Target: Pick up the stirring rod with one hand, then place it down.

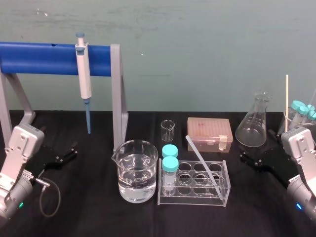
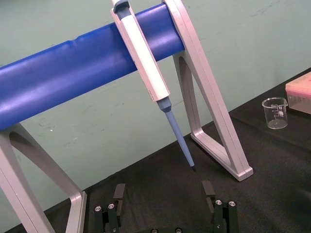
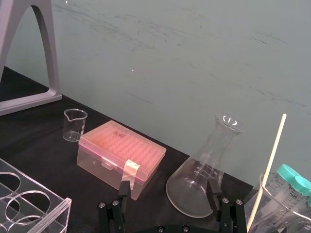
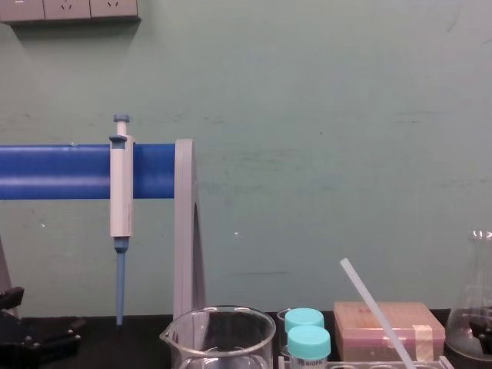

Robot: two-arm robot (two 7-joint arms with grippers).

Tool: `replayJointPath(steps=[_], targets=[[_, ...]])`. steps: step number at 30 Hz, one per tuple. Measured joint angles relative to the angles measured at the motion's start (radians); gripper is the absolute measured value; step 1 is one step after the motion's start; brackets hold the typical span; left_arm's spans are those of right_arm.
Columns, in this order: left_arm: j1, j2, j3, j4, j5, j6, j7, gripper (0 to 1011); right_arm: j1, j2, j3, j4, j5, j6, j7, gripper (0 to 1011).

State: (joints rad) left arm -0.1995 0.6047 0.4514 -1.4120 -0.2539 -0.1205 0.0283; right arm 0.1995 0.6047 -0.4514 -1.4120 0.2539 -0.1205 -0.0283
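Stirring rod (image 1: 202, 159), thin, straight, transl. white, tilted

The stirring rod (image 1: 203, 160) leans in the tube rack (image 1: 197, 200) with 2 capped tubes (image 1: 170, 170); left of the rack stands the large beaker (image 1: 137, 170), behind it the tip box (image 1: 209, 134), behind-right the flask (image 1: 252, 127)
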Motion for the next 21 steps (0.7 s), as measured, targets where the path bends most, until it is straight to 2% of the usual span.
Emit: replayJointPath(steps=[18, 21], targets=[[0.0, 0.0, 0.0, 0.0, 0.0, 0.0, 0.0, 1000, 0.0, 0.0, 0.0, 0.0, 0.0, 0.0, 0.0, 1000], [0.0, 0.0, 0.0, 0.0, 0.0, 0.0, 0.0, 1000, 0.012, 0.0, 0.015, 0.012, 0.01, 0.002, 0.028, 1000]])
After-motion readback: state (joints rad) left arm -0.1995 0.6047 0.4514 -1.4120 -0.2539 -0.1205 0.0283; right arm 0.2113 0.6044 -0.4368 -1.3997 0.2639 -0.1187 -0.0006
